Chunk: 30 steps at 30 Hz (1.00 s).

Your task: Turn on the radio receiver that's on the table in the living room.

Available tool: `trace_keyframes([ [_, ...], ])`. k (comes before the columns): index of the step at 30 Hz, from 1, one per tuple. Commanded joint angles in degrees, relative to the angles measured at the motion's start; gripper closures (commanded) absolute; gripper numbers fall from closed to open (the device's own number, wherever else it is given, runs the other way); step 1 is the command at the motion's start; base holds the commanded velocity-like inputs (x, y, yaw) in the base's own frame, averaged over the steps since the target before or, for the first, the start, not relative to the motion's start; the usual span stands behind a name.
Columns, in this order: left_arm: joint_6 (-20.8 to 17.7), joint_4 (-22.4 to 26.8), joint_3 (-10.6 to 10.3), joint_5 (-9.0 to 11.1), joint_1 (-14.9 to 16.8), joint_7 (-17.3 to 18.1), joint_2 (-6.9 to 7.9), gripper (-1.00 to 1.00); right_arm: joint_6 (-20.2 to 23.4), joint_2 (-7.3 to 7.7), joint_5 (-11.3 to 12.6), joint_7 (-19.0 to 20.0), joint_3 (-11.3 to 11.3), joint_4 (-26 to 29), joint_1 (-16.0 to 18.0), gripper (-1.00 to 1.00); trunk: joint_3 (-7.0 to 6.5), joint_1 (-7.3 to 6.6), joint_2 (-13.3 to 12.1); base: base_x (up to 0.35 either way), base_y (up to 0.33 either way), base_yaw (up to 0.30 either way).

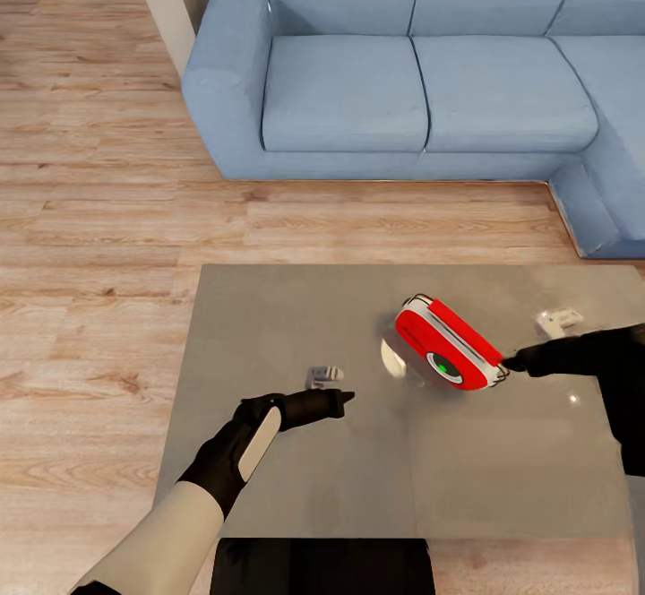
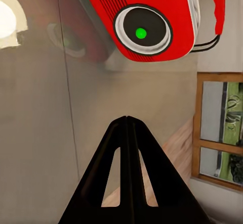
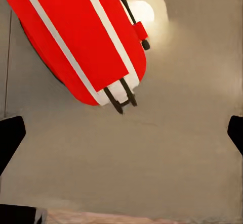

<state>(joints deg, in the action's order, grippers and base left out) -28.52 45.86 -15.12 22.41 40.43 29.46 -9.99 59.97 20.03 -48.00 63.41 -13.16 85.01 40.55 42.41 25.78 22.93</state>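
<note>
The red radio receiver (image 1: 443, 340) lies tilted on the glossy grey table (image 1: 269, 326), right of centre, its round dial (image 1: 444, 366) lit green in the middle. My left gripper (image 1: 345, 395) is shut and empty, hovering over the table a short way left of the radio and pointing at it. Through the left wrist view the closed fingertips (image 2: 126, 120) aim toward the dial (image 2: 142, 31). My right gripper (image 1: 511, 364) sits at the radio's right end and is open. From the right wrist, the radio (image 3: 76, 37) with its white trim and thin handle lies ahead of the spread fingers (image 3: 10, 135).
A light-blue sectional sofa (image 1: 403, 66) stands beyond the table across a strip of wood plank floor (image 1: 90, 219). Two small pale shapes (image 1: 322, 374) (image 1: 557, 319) show on the tabletop. A bright lamp reflection (image 1: 391, 357) glares beside the radio.
</note>
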Motion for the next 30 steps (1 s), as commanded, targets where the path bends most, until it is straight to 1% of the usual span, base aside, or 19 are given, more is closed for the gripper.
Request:
trace_keyframes([
  [1,-0.01,0.00,0.00,0.00,0.00,0.03,0.00,1.00,0.03,0.19,0.00,-0.01,-0.39,0.33,-0.92,-1.00,0.00,0.01,0.00,0.000,0.000,0.000],
  [3,-0.03,-0.02,0.00,0.00,0.00,0.07,0.00,1.00,0.03,0.53,-0.14,-0.03,-1.50,0.64,-3.41,-1.00,0.00,0.01,0.00,0.000,0.000,0.000],
  [6,-0.04,-0.05,0.00,0.00,0.00,0.11,0.00,1.00,0.03,0.85,-0.30,-0.13,-5.48,0.86,-9.29,-1.00,0.00,0.01,0.00,0.000,0.000,0.000],
  [7,-0.04,-0.07,-0.01,0.02,0.00,0.10,0.00,1.00,0.03,0.88,-0.33,-0.14,-6.36,0.86,-10.36,-1.00,0.00,0.01,0.00,0.000,0.000,0.000],
  [8,-0.07,-0.16,-0.05,0.05,0.00,0.09,0.00,1.00,0.03,0.91,-0.48,-0.18,-9.15,0.90,-13.39,-1.00,0.00,0.01,0.00,0.000,0.000,0.000],
  [10,-0.11,-0.22,-0.06,0.07,0.00,0.08,0.00,1.00,-1.40,0.84,-1.12,-0.25,-13.17,0.91,-17.17,-1.00,0.00,0.01,0.00,0.000,0.000,0.000],
  [11,-0.11,-0.25,-0.07,0.09,0.00,0.07,0.00,1.00,-2.09,0.78,-1.37,-0.26,-14.19,0.90,-18.15,-1.00,0.00,0.01,0.00,0.000,0.000,0.000],
  [13,-0.12,-0.36,-0.08,0.33,0.00,0.07,0.00,1.00,-4.99,0.44,-2.50,-0.28,-18.84,0.93,-22.56,-1.00,0.00,0.01,0.00,0.000,0.000,0.000],
  [14,-0.13,-0.39,-0.08,0.40,0.00,0.07,0.00,1.00,-5.77,0.35,-2.74,-0.27,-20.12,0.93,-23.75,-1.00,0.00,0.01,0.00,0.000,0.000,0.000],
  [17,-0.13,-0.53,-0.09,1.00,0.00,0.07,0.00,1.00,-11.48,-0.34,-3.48,-0.23,-28.49,1.00,-31.03,-1.00,0.00,0.01,0.00,0.000,0.000,0.000],
  [19,-0.13,-0.57,-0.11,1.43,0.00,0.05,0.00,1.00,-16.28,-2.19,-3.68,-0.22,-34.39,1.02,-35.87,-1.00,0.00,0.01,0.00,0.000,0.000,0.000],
  [21,-0.13,-0.60,-0.10,1.69,0.00,0.01,0.00,1.00,-21.87,-5.53,-4.37,-0.29,-40.70,0.84,-40.39,-1.00,0.00,0.01,0.00,0.000,0.000,0.000],
  [23,-0.24,-0.68,-0.09,1.83,0.00,-0.01,0.00,1.00,-28.86,-9.84,-6.80,-0.50,-47.27,0.10,-43.67,-1.00,0.00,0.01,0.00,0.000,0.000,0.000],
  [24,-0.48,-0.72,-0.08,1.88,0.00,-0.01,0.00,1.00,-35.58,-13.08,-9.82,-0.68,-52.51,-1.50,-44.85,-1.00,0.00,0.01,0.00,0.000,0.000,0.000],
  [25,-0.57,-0.73,-0.08,1.89,0.00,-0.01,0.00,1.00,-38.01,-14.03,-10.93,-0.76,-54.33,-2.49,-45.10,-1.00,0.00,0.01,0.00,0.000,0.000,0.000],
  [27,-0.81,-0.79,-0.08,1.91,0.00,-0.02,0.00,1.00,-47.45,-16.63,-15.44,-1.75,-61.17,-8.36,-45.68,-1.00,0.00,0.01,0.00,0.000,0.000,0.000],
  [28,-0.88,-0.81,-0.08,1.92,0.00,-0.02,0.00,1.00,-51.31,-17.26,-17.72,-2.99,-63.72,-12.23,-45.83,-1.00,0.00,0.01,0.00,0.000,0.000,0.000],
  [29,-1.05,-0.83,-0.10,1.93,0.00,-0.02,0.00,1.00,-55.14,-17.66,-20.79,-6.27,-66.19,-19.17,-45.95,-1.00,0.00,0.01,0.00,0.000,0.000,0.000],
  [30,-1.12,-0.84,-0.12,1.93,0.00,-0.02,0.00,1.00,-55.95,-17.71,-21.62,-7.78,-66.70,-21.82,-45.98,-1.00,0.00,0.01,0.00,0.000,0.000,0.000],
])
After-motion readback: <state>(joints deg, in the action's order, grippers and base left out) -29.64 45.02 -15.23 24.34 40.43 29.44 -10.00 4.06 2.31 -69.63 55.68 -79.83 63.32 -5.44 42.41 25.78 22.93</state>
